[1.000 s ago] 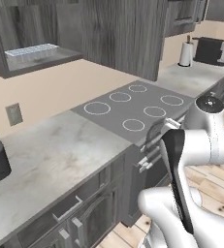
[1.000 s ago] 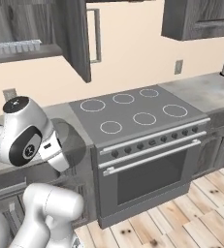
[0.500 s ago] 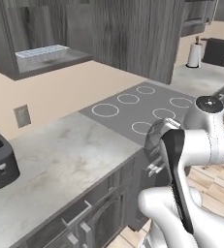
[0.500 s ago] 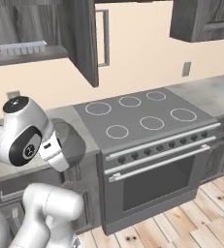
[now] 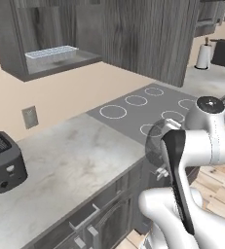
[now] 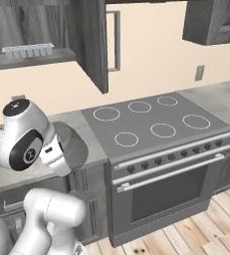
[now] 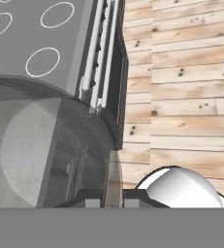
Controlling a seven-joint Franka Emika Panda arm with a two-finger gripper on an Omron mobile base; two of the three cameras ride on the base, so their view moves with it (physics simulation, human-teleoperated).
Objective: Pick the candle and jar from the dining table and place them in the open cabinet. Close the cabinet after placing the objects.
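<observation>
One jar in the pincer, cabinet open above

One thing is in the grip. The pincer [image 7: 112, 199] is clenched on the jar [image 7: 45, 145], whose frosted grey body rises straight from the two dark tips. In the hand view it spreads from 6 o'clock up toward 9 o'clock. Through its haze the lower cabinet fronts show faintly.

In the left base view the jar [image 5: 159, 141] sits at about 4 o'clock, pressed against the arm's dark wrist and off the front edge of the counter [image 5: 70, 160]. In the right base view it [image 6: 71, 143] hangs at 8 o'clock beside the white forearm.

Past the jar lies the cooktop [image 6: 151, 119] with its white rings, and the oven [image 6: 171, 189] sits under it. The wooden floor [image 7: 181, 72] fills the hand view's 3 o'clock side.

At 11 o'clock in the left base view the cabinet [image 5: 9, 46] is open, its door [image 5: 148, 34] swung out toward 1 o'clock. A clear ridged tray [image 5: 53, 51] rests on the shelf.

A dark toaster [image 5: 4, 168] stands on the counter at 8 o'clock. A paper towel roll [image 5: 202, 56] stands far off at 2 o'clock.
</observation>
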